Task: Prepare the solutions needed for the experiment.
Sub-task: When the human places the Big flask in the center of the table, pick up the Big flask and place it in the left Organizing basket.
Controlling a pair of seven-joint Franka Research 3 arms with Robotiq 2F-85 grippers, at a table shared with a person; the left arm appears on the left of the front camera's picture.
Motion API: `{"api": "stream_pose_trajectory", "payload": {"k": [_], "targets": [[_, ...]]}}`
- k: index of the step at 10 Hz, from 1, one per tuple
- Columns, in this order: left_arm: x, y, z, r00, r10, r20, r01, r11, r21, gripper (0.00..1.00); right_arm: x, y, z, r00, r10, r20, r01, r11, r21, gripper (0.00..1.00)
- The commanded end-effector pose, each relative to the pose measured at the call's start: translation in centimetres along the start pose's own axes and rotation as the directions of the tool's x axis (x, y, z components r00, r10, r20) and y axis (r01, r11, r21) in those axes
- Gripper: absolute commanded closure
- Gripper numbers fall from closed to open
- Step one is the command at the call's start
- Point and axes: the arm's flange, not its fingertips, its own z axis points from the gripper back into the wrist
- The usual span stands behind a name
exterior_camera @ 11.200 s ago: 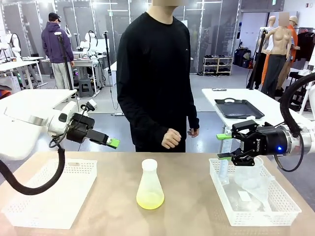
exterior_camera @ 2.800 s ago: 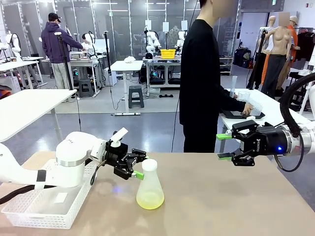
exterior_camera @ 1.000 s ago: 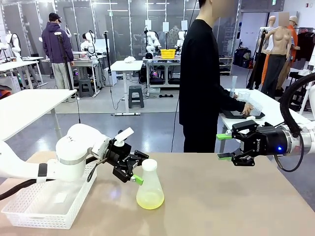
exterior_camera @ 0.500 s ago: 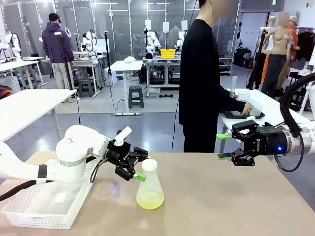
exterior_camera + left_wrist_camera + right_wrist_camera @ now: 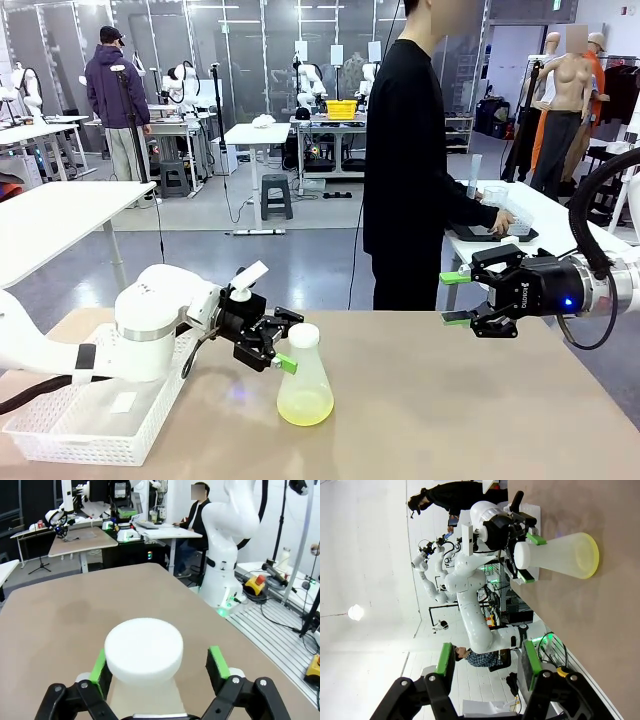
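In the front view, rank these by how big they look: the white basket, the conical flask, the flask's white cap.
1. White basket, widest of the three, though it sits nearer the camera, partly behind the left arm.
2. Conical flask.
3. White cap, clearly smallest.

The left claw (image 5: 277,343) is held low over the tabletop's middle, its fingers spread either side of the flask neck — neither pad touching yet. The right claw (image 5: 456,298) is held level above the right edge — fingers parted, nothing gripped.
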Motion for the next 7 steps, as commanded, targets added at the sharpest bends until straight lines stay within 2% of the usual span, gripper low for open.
{"api": "stream_pose_trajectory", "payload": {"k": [1,7], "targets": [[-1.01,14.7,-9.14,0.999,-0.002,0.034,0.003,1.0,-0.03,0.22,0.0,0.17,-0.03,1.0,0.006,-0.001,-0.006,1.0,0.007,0.32],[-1.52,15.67,-9.38,0.999,0.025,0.022,-0.025,0.999,-0.025,0.8,0.0,0.17,-0.03,1.0,0.006,-0.001,-0.006,1.0,0.007,0.32]]}}
